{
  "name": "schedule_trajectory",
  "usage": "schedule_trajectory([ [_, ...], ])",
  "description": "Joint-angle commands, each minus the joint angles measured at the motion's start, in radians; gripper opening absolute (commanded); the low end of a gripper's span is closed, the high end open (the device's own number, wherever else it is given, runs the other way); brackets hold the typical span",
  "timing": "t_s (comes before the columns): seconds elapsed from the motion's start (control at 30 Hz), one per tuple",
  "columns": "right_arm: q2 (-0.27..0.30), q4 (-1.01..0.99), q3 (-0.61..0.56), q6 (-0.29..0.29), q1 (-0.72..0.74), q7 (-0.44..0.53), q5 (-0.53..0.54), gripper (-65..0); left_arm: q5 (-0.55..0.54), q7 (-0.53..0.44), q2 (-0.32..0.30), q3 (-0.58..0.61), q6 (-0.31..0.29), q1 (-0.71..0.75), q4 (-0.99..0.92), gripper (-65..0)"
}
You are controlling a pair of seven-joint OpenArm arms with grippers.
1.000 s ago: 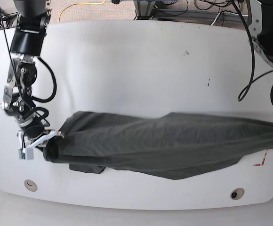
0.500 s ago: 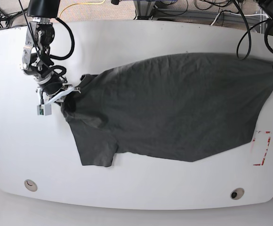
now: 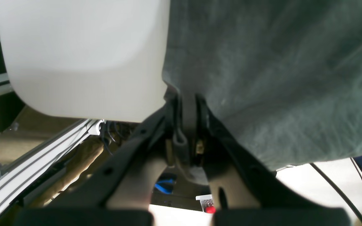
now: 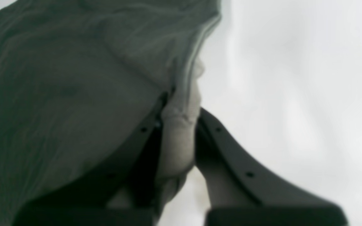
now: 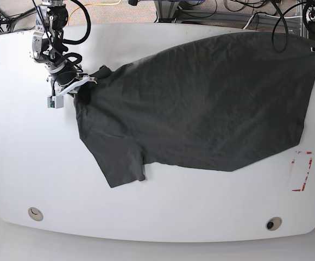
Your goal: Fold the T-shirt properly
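The T-shirt (image 5: pixel 201 103) lay spread over the far half of the white table (image 5: pixel 163 212), stretched between both arms, w/ one short sleeve (image 5: pixel 122 168) drooping toward the near edge. The right gripper (image 5: pixel 80 84) was clamped on fabric at the shoulder/sleeve end (wrist view showed the jaws pinched tight on a bunched fold of cloth (image 4: pixel 178 125)). The left gripper (image 3: pixel 187 125) was likewise closed on a thin tuck of the shirt's edge, at the table's far corner, w/ cloth hanging past the rim.

Risks, as I judged them:
- Left grip looked like a narrow bite of fabric; more tension btw the arms could have pulled it free, and that side would have slumped off the table.
- Shirt sat skewed, not square to the table edge; folding from that pose would prob. have given a crooked fold.
- The loose sleeve could have got trapped under the body and made a lump.
- Soft, wrinkly cloth: creases already across the body might have been folded in if not flattened first.
- Red marking (image 5: pixel 301 171) near the hem wasn't covered; purpose unclear.

Containers: none visible in any view, so nothing to report there.
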Motion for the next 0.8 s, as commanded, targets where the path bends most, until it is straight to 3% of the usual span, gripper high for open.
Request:
schedule_trajectory([
  [0.0, 0.014, 0.022, 0.005, 0.006, 0.003, 0.025, 0.009, -65.0, -0.007, -0.014, -0.031, -0.006, -0.002, -0.003, 0.016, -60.0],
  [0.13, 0.014, 0.019, 0.003, 0.006, 0.003, 0.025, 0.009, -65.0, -0.007, -0.012, -0.031, -0.004, -0.002, -0.009, 0.016, -47.2],
  [0.27, 0.014, 0.019, 0.002, 0.006, 0.003, 0.025, 0.009, -65.0, -0.007, -0.011, -0.032, 0.000, -0.002, -0.011, 0.016, -27.8],
  [0.37, 0.014, 0.019, 0.002, 0.006, 0.003, 0.025, 0.009, -65.0, -0.011, -0.008, -0.048, 0.023, -0.002, -0.037, 0.017, -17.6],
  [0.6, 0.014, 0.019, -0.001, 0.006, 0.003, 0.025, 0.009, -65.0, -0.007, 0.009, -0.067, 0.014, 0.001, -0.174, 0.014, -16.4],
  [0.77, 0.014, 0.019, -0.001, 0.006, 0.006, 0.025, 0.009, -65.0, 0.038, -0.011, -0.066, 0.020, 0.032, -0.352, -0.065, -16.4],
])
